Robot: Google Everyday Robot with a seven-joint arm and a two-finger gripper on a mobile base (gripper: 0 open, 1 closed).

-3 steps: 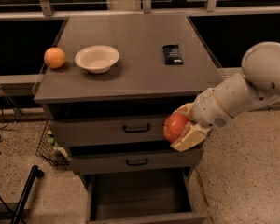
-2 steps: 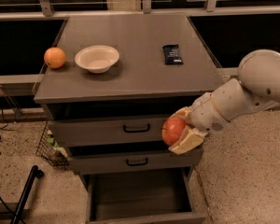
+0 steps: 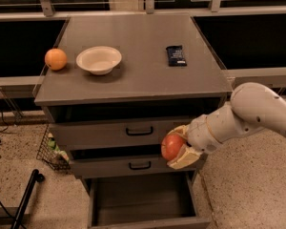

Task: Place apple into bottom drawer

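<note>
The apple (image 3: pixel 172 146) is red with a paler blush and sits between the cream fingers (image 3: pixel 183 159) of my gripper (image 3: pixel 177 147). The gripper is shut on it, held in front of the middle drawer at the cabinet's right side. The white arm reaches in from the right. The bottom drawer (image 3: pixel 145 200) is pulled open below, a wide grey box with a plain interior. The apple hangs above the drawer's right rear part.
On the cabinet top (image 3: pixel 138 75) stand an orange fruit (image 3: pixel 55 59) at the left edge, a white bowl (image 3: pixel 98 59) and a dark wrapped bar (image 3: pixel 176 55). Two shut drawers with black handles (image 3: pixel 139 131) face me. A wire basket (image 3: pixel 51 151) and a black pole (image 3: pixel 25 199) stand at the left on the floor.
The arm has moved down and a little left, carrying the apple lower, from level with the top drawer to level with the middle drawer. The tabletop objects have not moved.
</note>
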